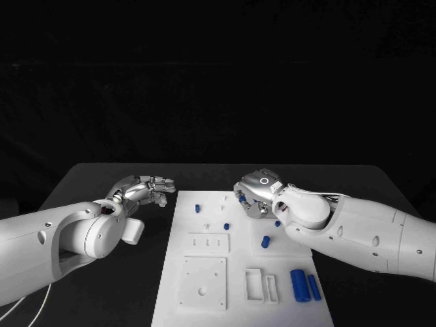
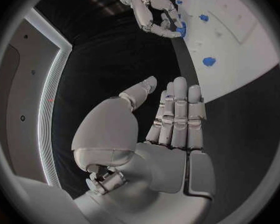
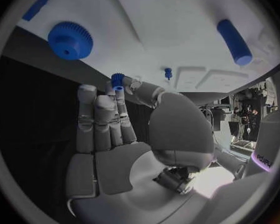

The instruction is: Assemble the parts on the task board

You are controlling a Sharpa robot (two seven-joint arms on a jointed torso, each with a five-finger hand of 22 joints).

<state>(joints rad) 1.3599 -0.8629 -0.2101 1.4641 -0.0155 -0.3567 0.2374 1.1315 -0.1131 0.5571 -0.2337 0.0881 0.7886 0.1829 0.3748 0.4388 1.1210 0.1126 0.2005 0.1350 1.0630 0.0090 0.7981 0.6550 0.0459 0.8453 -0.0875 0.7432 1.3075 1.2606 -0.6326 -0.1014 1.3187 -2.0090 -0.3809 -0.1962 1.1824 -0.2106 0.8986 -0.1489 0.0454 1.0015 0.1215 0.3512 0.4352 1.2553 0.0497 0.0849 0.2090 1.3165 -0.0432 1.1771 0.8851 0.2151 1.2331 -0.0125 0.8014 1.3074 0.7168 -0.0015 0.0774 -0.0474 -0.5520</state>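
From my head I look down on the desk [image 1: 100, 178] and the white board [image 1: 240, 272] in the middle of it. My left robot hand [image 1: 146, 190] hangs over the desk just beside the board's left edge, and it holds nothing. My right robot hand [image 1: 258, 196] is over the far part of the board with its fingers curled in. Blue parts lie on the board: a thick peg [image 1: 298, 284] near my end and a short pin [image 1: 265, 241] in the middle. From my left wrist I see my left robot hand [image 2: 159, 134] with its fingers straight, side by side, and the thumb out, with nothing in it. Past it I see my right robot hand [image 2: 155, 12] at the board's edge with a bit of blue at its fingertips. From my right wrist I see my right robot hand [image 3: 130, 129] pinching a small gear [image 3: 118, 79] between thumb and fingertips, close to the board. A big gear [image 3: 71, 40] lies flat and a long peg [image 3: 233, 41] stands upright on the board [image 3: 177, 30] nearby. I think the small gear is hard plastic, very light, and will not bend. Its teeth should give my fingertips some grip, but it is so tiny it could pop out if I squeeze wrong. I should hold it by its toothed rim and keep the hole free.
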